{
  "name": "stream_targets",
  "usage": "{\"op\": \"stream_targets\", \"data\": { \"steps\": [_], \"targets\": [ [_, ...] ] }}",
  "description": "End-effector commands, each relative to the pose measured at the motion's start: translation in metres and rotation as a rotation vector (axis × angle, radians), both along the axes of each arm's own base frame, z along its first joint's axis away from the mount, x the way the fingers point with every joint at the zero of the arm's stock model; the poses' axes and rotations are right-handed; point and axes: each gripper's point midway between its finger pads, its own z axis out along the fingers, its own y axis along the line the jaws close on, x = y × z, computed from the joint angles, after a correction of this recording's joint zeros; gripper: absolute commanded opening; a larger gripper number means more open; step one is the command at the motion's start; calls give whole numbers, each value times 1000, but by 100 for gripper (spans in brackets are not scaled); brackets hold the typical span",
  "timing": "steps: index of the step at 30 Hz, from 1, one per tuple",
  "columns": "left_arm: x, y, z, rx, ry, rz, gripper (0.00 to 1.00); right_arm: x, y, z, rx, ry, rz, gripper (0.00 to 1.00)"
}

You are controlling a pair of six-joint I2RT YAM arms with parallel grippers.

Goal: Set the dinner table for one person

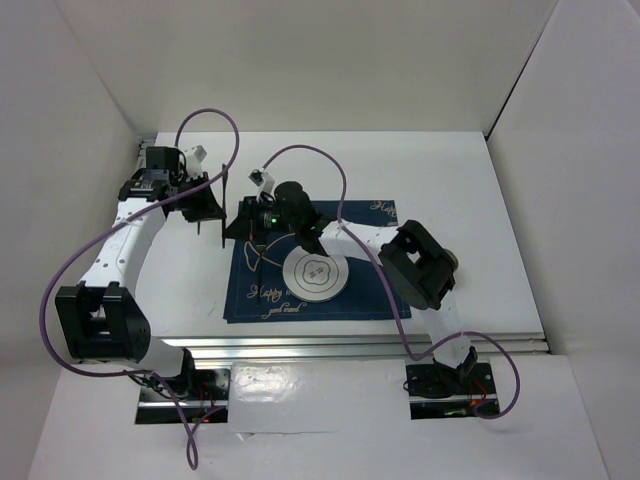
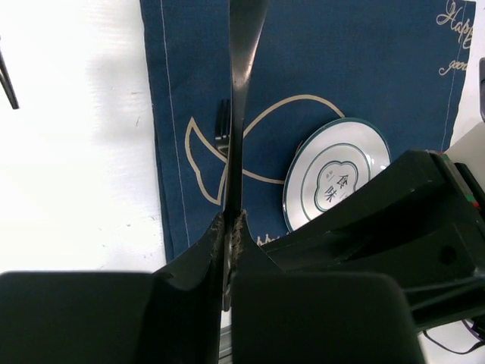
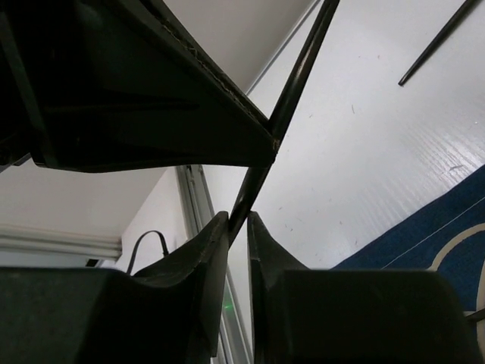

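The white dinner table [image 1: 450,180] carries a navy fish-print placemat [image 1: 370,295] with a round white plate [image 1: 315,272] on it. My left gripper [image 1: 212,200] is shut on a long black utensil [image 1: 224,215], held upright above the table left of the mat. In the left wrist view the utensil [image 2: 244,91] runs up from the shut jaws [image 2: 231,216]. My right gripper [image 1: 245,212] meets it from the right. In the right wrist view its fingertips [image 3: 237,216] close on the thin black shaft [image 3: 292,91].
A dark fork [image 2: 223,129] lies on the placemat [image 2: 364,68] left of the plate [image 2: 337,174]. A thin black stick [image 3: 439,42] lies on the bare table beside the mat. The silver rail [image 1: 360,345] runs along the near edge. White walls enclose the table.
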Motion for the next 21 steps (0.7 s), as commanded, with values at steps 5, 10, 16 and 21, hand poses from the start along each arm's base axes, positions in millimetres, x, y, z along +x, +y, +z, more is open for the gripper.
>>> {"op": "stream_targets", "data": {
  "steps": [5, 10, 16, 21],
  "targets": [
    [-4, -15, 15, -72, -33, -34, 0, 3, 14, 16, 55, -21, 7, 32],
    [-7, -17, 15, -85, -30, -34, 0, 6, 18, 16, 61, -15, 6, 27],
    [-7, -14, 14, -63, -39, -45, 0, 3, 8, 18, 46, 23, -34, 0],
    [2, -7, 35, 1, -108, -62, 20, 10, -47, 44, 35, 81, -88, 0]
  ]
}}
